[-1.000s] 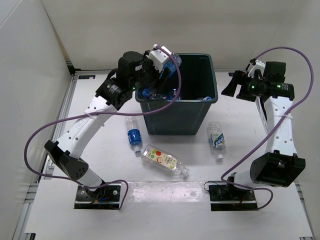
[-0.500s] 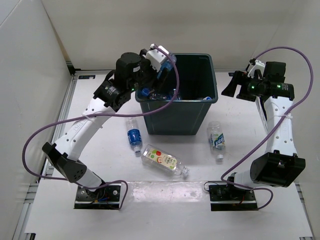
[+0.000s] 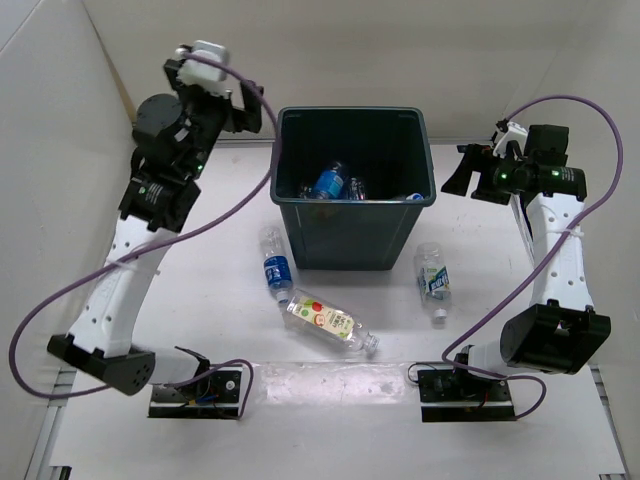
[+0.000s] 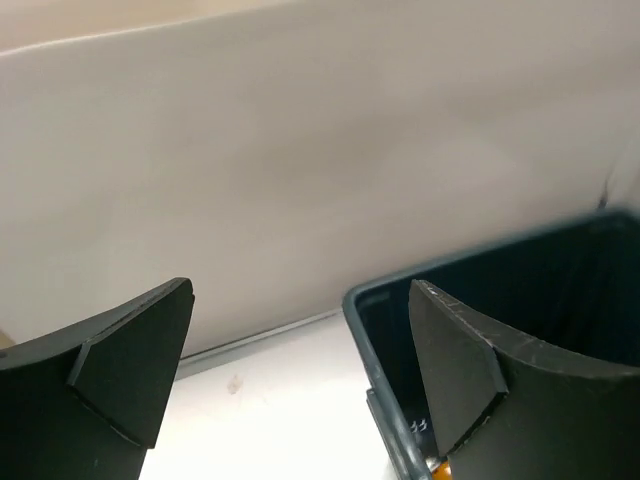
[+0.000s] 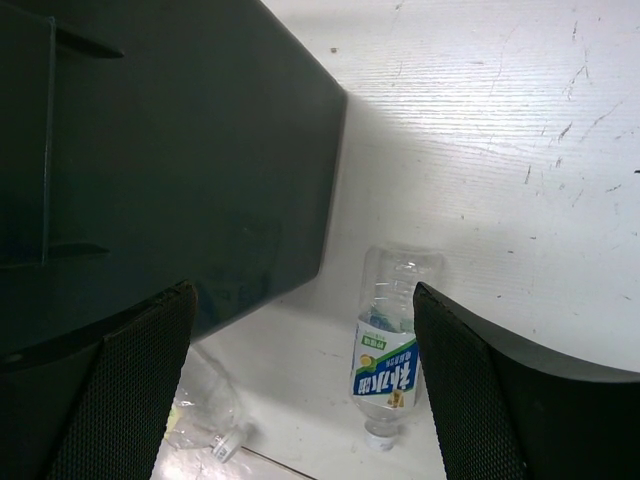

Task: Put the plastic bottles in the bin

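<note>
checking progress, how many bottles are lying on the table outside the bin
3. The blue-labelled bottle lies off the bin's near-left corner, the fruit-labelled bottle just nearer, the white-and-blue bottle off the near-right corner. The bin could hide one behind it.

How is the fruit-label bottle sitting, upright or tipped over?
Tipped over: the fruit-label bottle lies on its side in front of the bin, outside it.

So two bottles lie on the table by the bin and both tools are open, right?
No: three bottles lie there, not two: the blue-labelled bottle, the fruit-labelled bottle and the white-and-blue bottle, per the top external view. The rest is right.
</note>
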Controlling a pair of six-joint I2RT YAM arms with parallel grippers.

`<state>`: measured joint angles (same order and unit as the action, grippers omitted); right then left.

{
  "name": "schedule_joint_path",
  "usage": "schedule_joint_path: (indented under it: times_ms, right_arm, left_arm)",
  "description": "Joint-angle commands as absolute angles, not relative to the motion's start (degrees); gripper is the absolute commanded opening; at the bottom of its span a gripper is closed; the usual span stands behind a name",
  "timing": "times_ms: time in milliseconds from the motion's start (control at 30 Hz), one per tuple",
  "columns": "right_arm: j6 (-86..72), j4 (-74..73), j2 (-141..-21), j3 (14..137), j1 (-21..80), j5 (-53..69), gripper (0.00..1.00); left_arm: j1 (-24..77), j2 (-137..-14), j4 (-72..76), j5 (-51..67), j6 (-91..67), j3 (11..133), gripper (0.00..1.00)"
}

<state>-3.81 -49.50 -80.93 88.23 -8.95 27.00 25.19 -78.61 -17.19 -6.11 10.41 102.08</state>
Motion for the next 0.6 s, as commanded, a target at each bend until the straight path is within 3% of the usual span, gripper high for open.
schedule_joint_path:
  times_ms: [0,233,567]
  right_arm:
    - [-2.2,-48.43,-79.72,87.72,-8.61,26.9,0.9]
    - [2.98,-52.8,-80.59,83.77,-8.79,22.59,0.9]
    - [13.36,-66.35,-89.03,78.76,-6.6,19.52,0.9]
  left_arm:
    - [21.03,-73.93,-11.61,-11.23,-2.38,96.69,1.0]
    - [7.23,-69.96,-21.34,-11.62,-29.22,79.03,1.0]
    - [4.04,-69.17,-25.75,-6.94,-39.28,62.58,1.0]
